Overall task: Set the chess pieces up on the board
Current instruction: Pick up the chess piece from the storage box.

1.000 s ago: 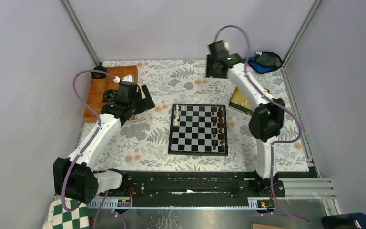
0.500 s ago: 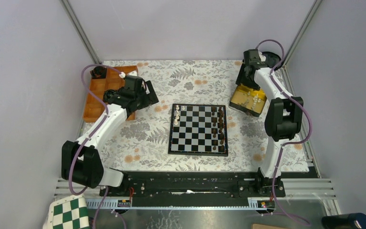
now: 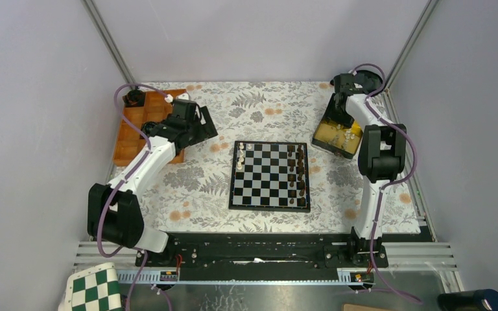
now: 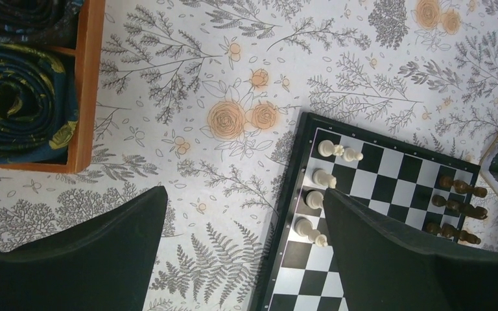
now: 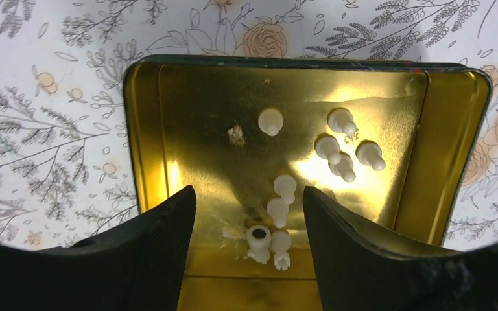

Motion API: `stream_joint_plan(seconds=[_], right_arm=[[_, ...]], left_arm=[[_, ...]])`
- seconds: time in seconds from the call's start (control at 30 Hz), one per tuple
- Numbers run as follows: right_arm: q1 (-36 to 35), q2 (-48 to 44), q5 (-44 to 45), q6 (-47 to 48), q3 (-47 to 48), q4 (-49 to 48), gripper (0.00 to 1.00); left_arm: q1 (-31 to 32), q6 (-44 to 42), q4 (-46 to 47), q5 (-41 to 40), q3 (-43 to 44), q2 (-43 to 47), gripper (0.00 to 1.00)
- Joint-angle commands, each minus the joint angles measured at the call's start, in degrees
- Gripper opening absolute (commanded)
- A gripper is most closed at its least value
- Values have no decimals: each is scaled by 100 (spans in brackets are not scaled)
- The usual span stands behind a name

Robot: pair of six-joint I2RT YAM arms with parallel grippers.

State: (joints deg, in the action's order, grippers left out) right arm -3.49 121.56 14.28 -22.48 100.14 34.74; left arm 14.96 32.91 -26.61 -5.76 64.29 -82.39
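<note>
The board [image 3: 269, 208] lies mid-table, its black rim [image 4: 290, 194] under my left wrist. Several white chess pieces [image 3: 240, 155] stand along its left edge [image 4: 324, 177], and dark pieces [image 3: 296, 172] line the right side. More white chess pieces [image 5: 279, 208] lie loose in a gold tin [image 5: 201, 116], which sits right of the board [image 3: 329, 133]. My right gripper [image 5: 249, 194] hangs open over the tin [image 3: 341, 120], its fingers on either side of a small cluster of pieces without touching them. My left gripper [image 4: 243, 194] is wide open and empty above the cloth, left of the board [image 3: 202, 131].
An orange wooden tray [image 3: 136, 126] holding rolled dark fabric [image 4: 19, 103] stands at the back left. A green-and-white checkered board [image 3: 94, 291] lies off the table at the front left. Metal posts and grey walls close in the sides.
My right arm has swung from the back centre to the right and come down over the gold tin. My left gripper has shifted slightly back and to the right.
</note>
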Motion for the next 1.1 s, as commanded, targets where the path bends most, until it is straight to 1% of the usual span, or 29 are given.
stream_joint_plan(seconds=[0.0,0.27,0.67,0.9,1.07], right_arm=[[131,178,-90,-90,373,-143,67],[281,530,-163,-73,565,-230,59],[313,1039,-320,-63,1109,-114,50],[313,1058,-338,-61,1108,-67,42],[315,884,-292,-52,892,-94,42]], left_arm=[[22,-19,240,-15,279,-137,97],[24,-56,236,38,457,-390,96],[38,-65,206,84,781,-816,94],[40,-58,201,111,830,-926,94],[46,-56,203,127,839,-912,94]])
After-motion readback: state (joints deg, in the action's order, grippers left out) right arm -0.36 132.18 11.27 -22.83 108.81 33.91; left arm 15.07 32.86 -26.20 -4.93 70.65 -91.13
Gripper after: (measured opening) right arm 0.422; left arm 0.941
